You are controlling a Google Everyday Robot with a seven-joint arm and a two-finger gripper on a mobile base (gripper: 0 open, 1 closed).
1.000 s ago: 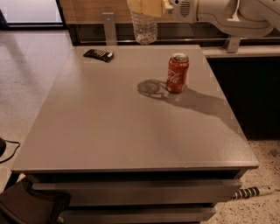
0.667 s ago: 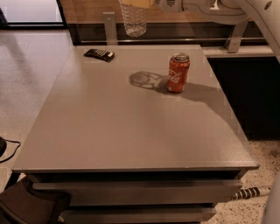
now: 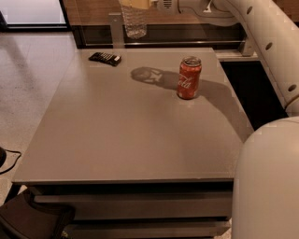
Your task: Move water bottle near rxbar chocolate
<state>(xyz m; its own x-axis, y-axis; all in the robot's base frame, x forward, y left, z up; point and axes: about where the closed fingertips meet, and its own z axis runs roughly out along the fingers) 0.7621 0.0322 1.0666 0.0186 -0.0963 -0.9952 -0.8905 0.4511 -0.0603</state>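
Risk first, scanning from the left. The rxbar chocolate (image 3: 105,58) lies flat at about eleven o'clock on the table (image 3: 131,135), its long axis running roughly nine-to-three with the right end dipped a touch toward us.

Just to its right and well up in the air is the water bottle (image 3: 134,22), off at the bar's one o'clock. It hangs from the hand (image 3: 135,3), which sits right at the top edge of view, closed around the bottle's upper end. The cap is out of sight.

The bottle's long axis is upright, close to vertical, with the base pointing straight down at six o'clock. Nothing is beneath it but open air.

That height is the worry. A release from up there would likely make the light, ribbed bottle bounce, tip over and roll, perhaps off the far edge at twelve o'clock. It needs bringing low before it is freed.

Second worry is the landing spot. Drift too far toward nine o'clock on the way down and the base comes down on the wrapper, where a tall, narrow bottle on an uneven footing would topple. Stop short and it ends up not really near the bar.

Its shadow (image 3: 149,74) falls on the table between bar and can.

Further right, the red soda can (image 3: 189,78) stands upright at about two o'clock from the table's middle, well apart from the bar. It should be safe unless the arm (image 3: 275,51), sweeping in from three o'clock, drops low over it.
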